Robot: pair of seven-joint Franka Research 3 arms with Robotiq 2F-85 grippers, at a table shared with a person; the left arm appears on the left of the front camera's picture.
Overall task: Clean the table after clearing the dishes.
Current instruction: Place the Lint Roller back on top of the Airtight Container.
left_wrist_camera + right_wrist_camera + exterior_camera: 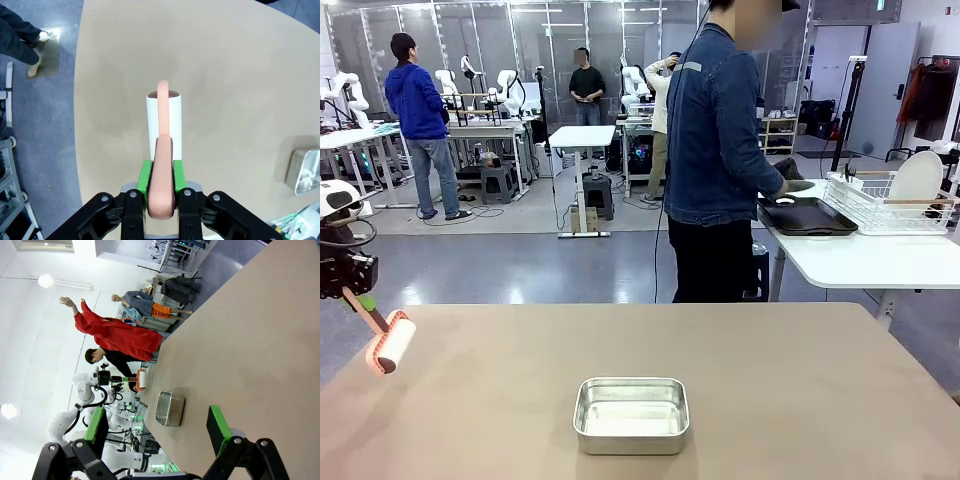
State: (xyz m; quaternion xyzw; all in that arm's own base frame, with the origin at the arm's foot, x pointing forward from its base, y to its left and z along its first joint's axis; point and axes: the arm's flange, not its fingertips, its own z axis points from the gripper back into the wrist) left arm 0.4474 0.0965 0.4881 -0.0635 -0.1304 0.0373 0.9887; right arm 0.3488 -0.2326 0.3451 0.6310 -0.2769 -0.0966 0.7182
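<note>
My left gripper (353, 296) hangs over the left edge of the tan table (800, 380), shut on the pink handle of a lint roller (392, 343). The roller's white roll tilts down just above the tabletop. In the left wrist view the green pads (145, 175) clamp that handle, and the roll (165, 120) points out over the table (225, 75). My right gripper (157, 426) stands open with nothing between its fingers, above the table (260, 340). A dark tray (808, 218) from the dishes lies on a white side table at the right. A person in a denim jacket (715, 130) stands at it.
A shiny steel pan (631, 414) sits near the table's front middle; it is also in the left wrist view (305, 170) and the right wrist view (169, 409). A white wire rack (890, 205) holding a round white plate (918, 178) stands on the side table.
</note>
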